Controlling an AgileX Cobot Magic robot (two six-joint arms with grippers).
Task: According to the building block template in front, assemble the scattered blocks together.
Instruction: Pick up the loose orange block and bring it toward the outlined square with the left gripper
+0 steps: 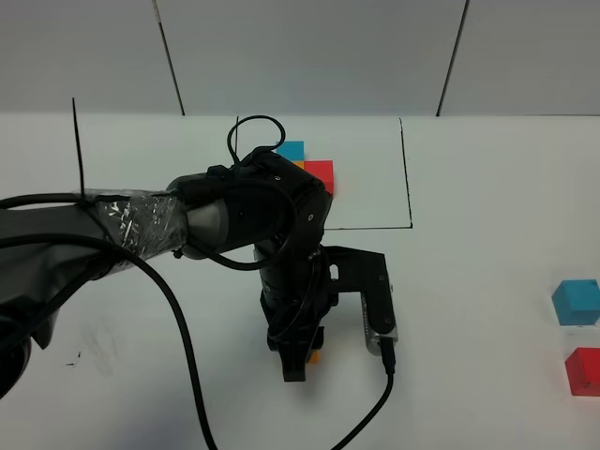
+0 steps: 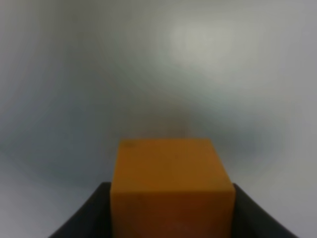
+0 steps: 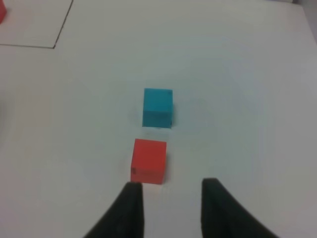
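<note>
Apparently orange cube point(image 2: 171, 183) sits clamped inside left gripper point(image 2: 171, 210).

The black, cable-wrapped left arm point(image 1: 253, 211) hides much of the black-framed L-shaped trio of joined cubes point(image 1: 319, 172); its orange part is a sliver. Beneath the left gripper point(image 1: 304, 362), the small matte orange cube point(image 1: 316, 355) shows only as a speck from above. The left wrist view is blurred and crops it. The small matte red cube point(image 1: 586, 370) is clipped at the high view's right edge.
</note>
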